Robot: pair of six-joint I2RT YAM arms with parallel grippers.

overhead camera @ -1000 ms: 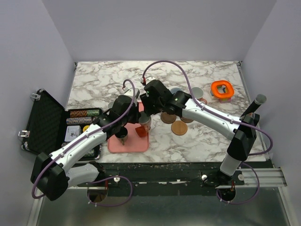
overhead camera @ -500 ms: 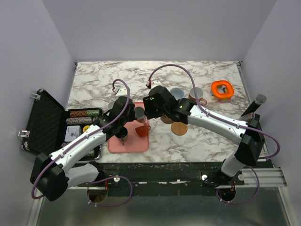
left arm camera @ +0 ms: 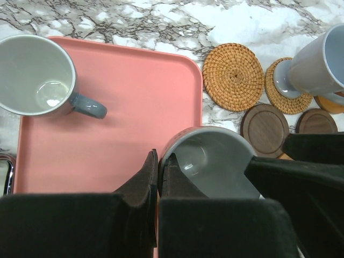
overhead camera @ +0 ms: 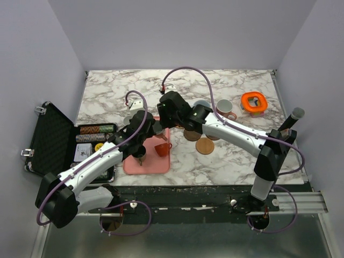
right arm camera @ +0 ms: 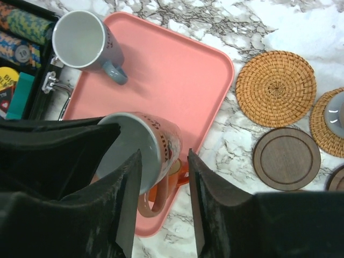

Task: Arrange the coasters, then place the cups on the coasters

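A grey-white printed cup (right arm camera: 156, 145) hangs tilted above the pink tray (right arm camera: 172, 70). My left gripper (left arm camera: 159, 161) is shut on its rim, one finger inside and one outside. My right gripper (right arm camera: 164, 156) is open and straddles the same cup's wall, with a gap on the outer side. The small orange cup (right arm camera: 174, 172) lies on the tray beneath it. A second grey cup (left arm camera: 35, 75) stands at the tray's far left. Beside the tray lie a woven coaster (left arm camera: 234, 77) and two dark coasters (left arm camera: 264, 122). A pale blue cup (left arm camera: 322, 62) stands on another woven coaster (left arm camera: 287, 99).
An open black case (overhead camera: 54, 140) of poker chips lies left of the tray. The pink cup (overhead camera: 226, 109) and an orange ring (overhead camera: 253, 102) sit at the back right. One more brown coaster (overhead camera: 205, 145) lies near the front. A dark cup-like object (overhead camera: 140, 157) stands on the tray's near side.
My right arm has swung left over the tray to the cup in my left gripper, and its jaws have narrowed around the cup's wall. The left gripper kept its grip.
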